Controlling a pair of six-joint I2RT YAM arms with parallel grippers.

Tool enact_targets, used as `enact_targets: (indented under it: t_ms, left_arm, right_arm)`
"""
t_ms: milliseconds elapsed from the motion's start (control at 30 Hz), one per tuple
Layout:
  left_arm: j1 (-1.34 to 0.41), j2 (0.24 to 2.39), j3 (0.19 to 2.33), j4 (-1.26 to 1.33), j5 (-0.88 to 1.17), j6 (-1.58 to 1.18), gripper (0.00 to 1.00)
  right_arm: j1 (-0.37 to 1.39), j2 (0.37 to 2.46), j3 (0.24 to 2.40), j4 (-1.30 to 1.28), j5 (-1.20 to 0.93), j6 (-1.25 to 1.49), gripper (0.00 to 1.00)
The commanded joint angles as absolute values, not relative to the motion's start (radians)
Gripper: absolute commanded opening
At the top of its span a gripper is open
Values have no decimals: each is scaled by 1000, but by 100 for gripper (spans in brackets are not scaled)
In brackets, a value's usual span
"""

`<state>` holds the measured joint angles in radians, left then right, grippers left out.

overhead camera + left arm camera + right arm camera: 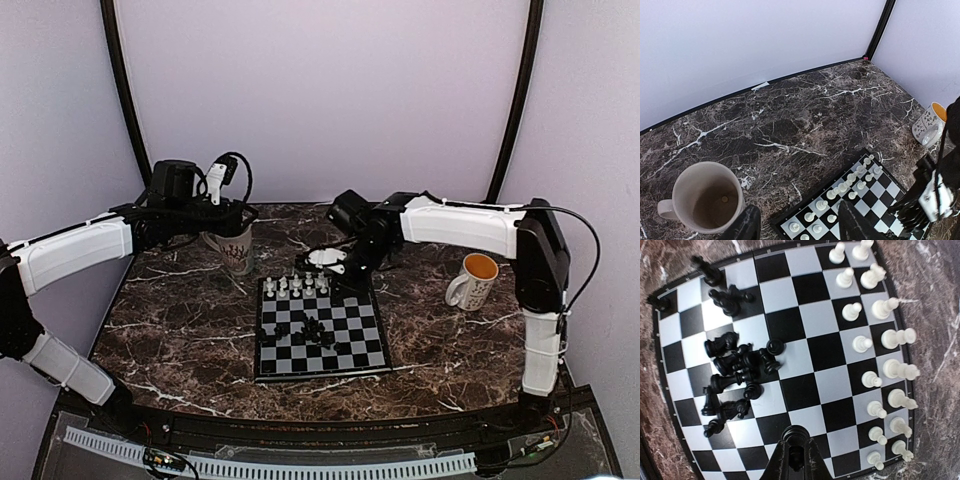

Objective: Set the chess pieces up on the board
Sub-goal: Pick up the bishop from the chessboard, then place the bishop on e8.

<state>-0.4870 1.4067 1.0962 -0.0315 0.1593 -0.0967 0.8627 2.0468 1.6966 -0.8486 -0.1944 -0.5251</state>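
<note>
**Jaws shut above the board, left pair parted**

The right gripper (794, 450) has its jaws pressed together low over the board (810, 375). I cannot tell if a piece is pinched there. The white pieces (890, 365) stand ranked along the far edge. The black pieces (732, 365) lie heaped mid-board, probably awaiting sorting. The right arm reaches in, wrist tipped down. The left gripper (797, 225) hovers parted and empty near a mug (707, 202).

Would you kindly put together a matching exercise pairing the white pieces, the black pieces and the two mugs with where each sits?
Things:
1 white pieces
2 black pieces
3 orange-lined mug
4 beige mug

Places:
A clustered mid-board, several toppled
B on the table, right of the board
C two rows along the board's far edge
D on the table, left of the board

Pairs: 1-C, 2-A, 3-B, 4-D
</note>
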Motion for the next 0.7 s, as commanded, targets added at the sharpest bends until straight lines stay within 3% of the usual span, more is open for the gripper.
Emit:
enact_targets:
  t_ms: [0,233,467,667]
  left_arm:
    - [-489,1377,1083,-27,161,-87,55]
    - [-488,1403,1096,-29,164,-126,55]
    - [-505,1464,1192,-68,291,-269,50]
    - [-515,1366,1081,-72,239,-247,50]
  right_arm:
    - [857,1895,1643,-853,-297,-547,9]
    - [903,1792,1523,-871,-312,-588,9]
    - [952,1745,1425,-853,-337,-591,8]
    - [990,1742,1385,-828,-328,-594,8]
